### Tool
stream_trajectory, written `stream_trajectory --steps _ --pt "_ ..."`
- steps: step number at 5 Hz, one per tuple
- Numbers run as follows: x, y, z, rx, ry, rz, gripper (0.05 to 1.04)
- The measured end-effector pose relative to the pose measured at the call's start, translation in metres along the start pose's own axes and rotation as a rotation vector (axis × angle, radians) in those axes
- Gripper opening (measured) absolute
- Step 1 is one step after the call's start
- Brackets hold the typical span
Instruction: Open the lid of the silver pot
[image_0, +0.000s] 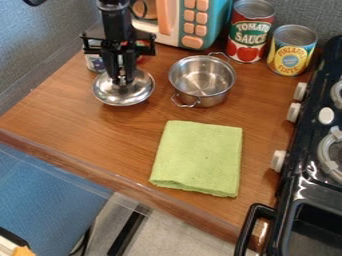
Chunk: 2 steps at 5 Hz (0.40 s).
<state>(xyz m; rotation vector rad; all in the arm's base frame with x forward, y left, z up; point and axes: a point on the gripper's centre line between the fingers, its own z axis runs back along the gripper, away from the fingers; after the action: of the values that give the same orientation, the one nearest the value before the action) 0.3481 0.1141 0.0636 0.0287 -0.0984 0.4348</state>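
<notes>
The black gripper (121, 80) hangs at the upper left, its fingers closed on the top of the silver lid (125, 96). The lid is round and shiny, with its domed side up; whether it touches the counter I cannot tell. To its right stands the silver pot (202, 80), upright and uncovered, its inside showing. One wire handle of the pot points toward the front and another toward the back. The fingertips hide the lid's knob.
A folded green cloth (200, 158) lies in front of the pot. Behind are a toy microwave (194, 22), a tomato sauce can (248, 32) and a pineapple can (292, 50). Another can (95, 62) is partly behind the gripper. A black stove (314, 170) borders the right.
</notes>
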Motion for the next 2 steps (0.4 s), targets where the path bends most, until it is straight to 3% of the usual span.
stream_trajectory --steps 1,2 --pt "0.0015 -0.0052 -0.0163 0.003 -0.012 0.008 0.291" --pt "0.0021 -0.0051 -0.0201 0.001 -0.039 0.007 0.356"
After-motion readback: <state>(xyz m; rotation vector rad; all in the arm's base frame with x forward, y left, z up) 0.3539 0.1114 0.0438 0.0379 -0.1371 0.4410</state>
